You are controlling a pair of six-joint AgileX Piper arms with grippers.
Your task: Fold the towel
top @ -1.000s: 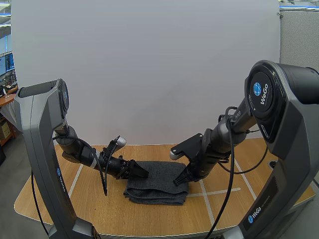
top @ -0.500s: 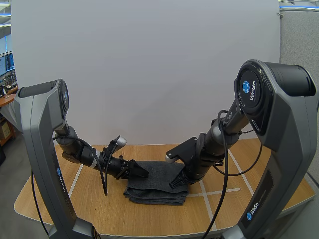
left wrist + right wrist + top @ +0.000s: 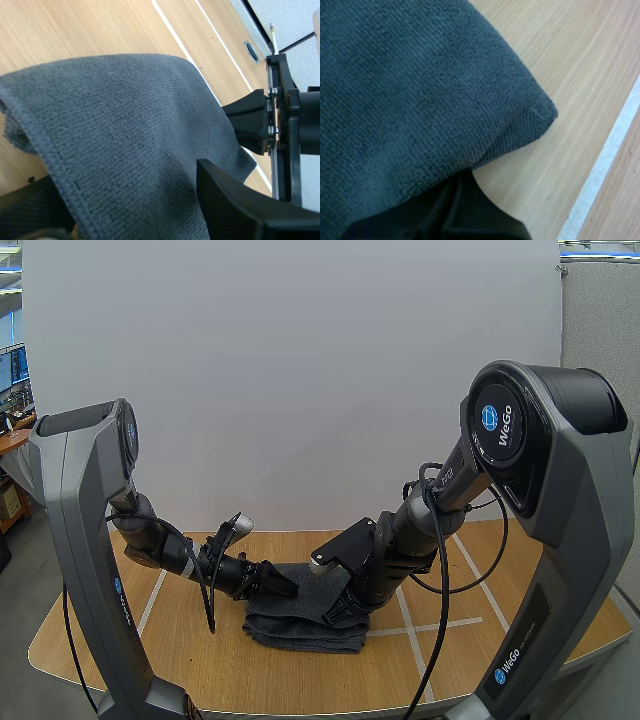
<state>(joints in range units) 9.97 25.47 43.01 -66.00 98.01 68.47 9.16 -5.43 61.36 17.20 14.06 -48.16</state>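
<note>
Our left pincer (image 3: pixel 284 585) and right pincer (image 3: pixel 336 613) clamp the dark grey terry towel (image 3: pixel 298 630); we should sweep its edge across evenly

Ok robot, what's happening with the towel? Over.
Left gripper, right gripper: jaws pinching towel. Towel doubled over on table. Nothing in the way.

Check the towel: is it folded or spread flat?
Folded. The towel lies as a thick stack on the table, with several layered edges showing along its near side.
</note>
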